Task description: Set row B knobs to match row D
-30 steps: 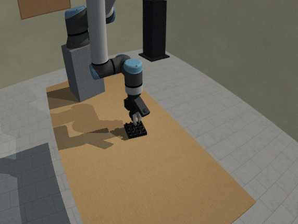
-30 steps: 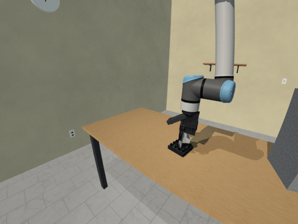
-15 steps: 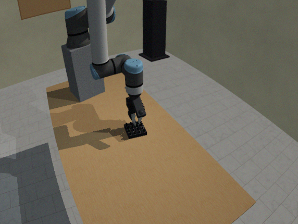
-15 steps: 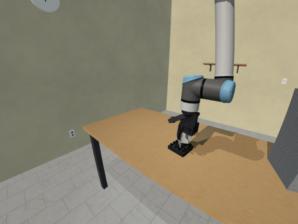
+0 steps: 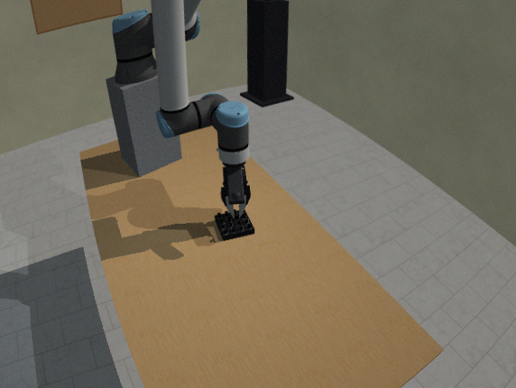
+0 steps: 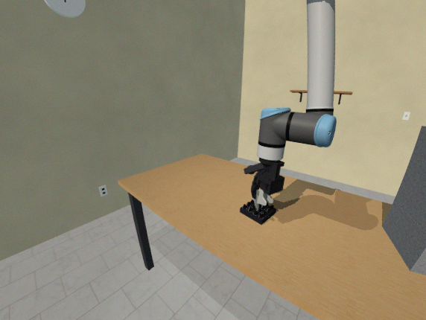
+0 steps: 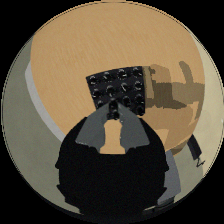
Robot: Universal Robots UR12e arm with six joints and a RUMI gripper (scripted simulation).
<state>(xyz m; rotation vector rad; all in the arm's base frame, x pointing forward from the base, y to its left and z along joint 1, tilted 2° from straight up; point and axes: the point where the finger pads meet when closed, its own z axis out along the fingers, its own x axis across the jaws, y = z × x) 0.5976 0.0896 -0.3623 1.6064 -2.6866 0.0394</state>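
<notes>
No lettering, brand or number is showing legibly in any view. Pale marks are appearing on the knob box point(image 5: 234, 235) point(image 6: 261, 219) point(image 7: 107, 87), staying too small to read.

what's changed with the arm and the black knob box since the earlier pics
The black two-jaw gripper has turned about its upright axis, its body swinging leftward in the top view. It is shut on a black knob. The box stayed put.
</notes>
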